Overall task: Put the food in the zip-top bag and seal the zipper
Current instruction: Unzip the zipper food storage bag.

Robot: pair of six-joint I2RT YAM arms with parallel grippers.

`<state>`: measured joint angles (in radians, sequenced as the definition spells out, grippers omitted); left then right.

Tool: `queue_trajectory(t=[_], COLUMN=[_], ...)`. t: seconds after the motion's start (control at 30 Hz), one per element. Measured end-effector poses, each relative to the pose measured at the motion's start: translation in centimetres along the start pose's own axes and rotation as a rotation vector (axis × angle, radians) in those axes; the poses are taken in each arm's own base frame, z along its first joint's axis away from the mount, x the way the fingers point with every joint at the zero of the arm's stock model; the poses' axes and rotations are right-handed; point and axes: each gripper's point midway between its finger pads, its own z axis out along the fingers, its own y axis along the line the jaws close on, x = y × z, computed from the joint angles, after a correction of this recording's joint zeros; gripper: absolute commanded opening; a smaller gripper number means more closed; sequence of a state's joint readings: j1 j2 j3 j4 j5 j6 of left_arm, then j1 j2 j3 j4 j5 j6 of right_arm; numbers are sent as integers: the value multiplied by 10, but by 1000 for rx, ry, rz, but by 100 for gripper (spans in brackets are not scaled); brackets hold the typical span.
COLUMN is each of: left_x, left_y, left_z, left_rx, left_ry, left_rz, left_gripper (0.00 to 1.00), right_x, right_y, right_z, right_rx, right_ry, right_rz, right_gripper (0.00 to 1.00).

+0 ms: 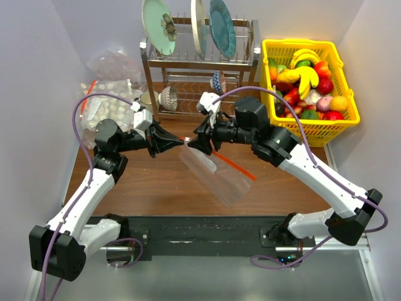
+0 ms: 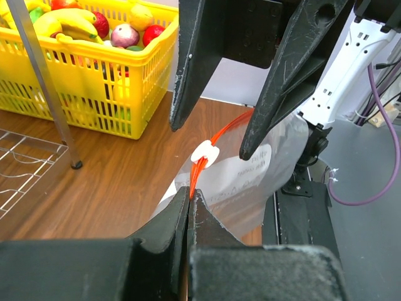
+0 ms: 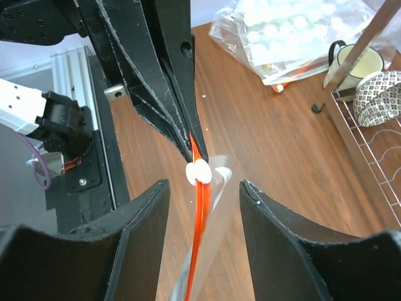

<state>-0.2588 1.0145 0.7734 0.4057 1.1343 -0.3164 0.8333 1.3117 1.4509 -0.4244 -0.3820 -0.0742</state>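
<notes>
The right gripper [image 3: 203,185] holds its 2 fingers apart, with the red zipper [image 3: 199,232] and its white slider [image 3: 198,170] between them, touching neither. The left gripper [image 3: 190,145] pinches the zipper's far end. A bag of pale lumps [image 3: 282,37] lies on the wooden table [image 3: 276,163], near a mug [image 3: 354,63] and a patterned bowl [image 3: 379,94].

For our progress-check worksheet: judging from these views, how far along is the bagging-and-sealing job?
Done: nothing is bagged. The clear plastic zip-top bag looks empty, and the glossy toy fruits sit in the yellow plastic basket.
In hand: the left arm's fingers are shut on the end of the red zipper strip. The right arm's fingers stand open either side of its small white slider.
Left: filling, then sealing.
</notes>
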Motion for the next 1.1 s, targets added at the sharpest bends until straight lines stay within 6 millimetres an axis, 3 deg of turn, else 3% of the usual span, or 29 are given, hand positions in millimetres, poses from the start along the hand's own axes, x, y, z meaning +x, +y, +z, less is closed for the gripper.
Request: queue_trajectory(t=[0.17,0.23,0.37,0.4,0.5,0.87,1.1], left_x=[1,1,1,1,1,0,-5], left_y=[-1,-2,-3,-3,-3,-1,10], left_z=[0,0,0,0,0,0,0], left_rx=[4,6,10,11,11,0,-77], left_ry=[3,4,5,5,6,10,26], left_rz=[-19,-22,-29,-29,-30,-33,-23], left_gripper=[0,0,0,0,0,0,0], right_x=[2,2,1,2,1,-1,3], right_y=[2,3,2,3,3,4,3], right_z=[7,11,18,19,20,17,2], right_rx=[-19,-24,-32,-35,-35,-31,13], right_ry=[9,15,21,23,21,20,16], right_rz=[-12,-18,-35,-37,-43,-37,-8], right_gripper=[50,44,22,13,0,0,0])
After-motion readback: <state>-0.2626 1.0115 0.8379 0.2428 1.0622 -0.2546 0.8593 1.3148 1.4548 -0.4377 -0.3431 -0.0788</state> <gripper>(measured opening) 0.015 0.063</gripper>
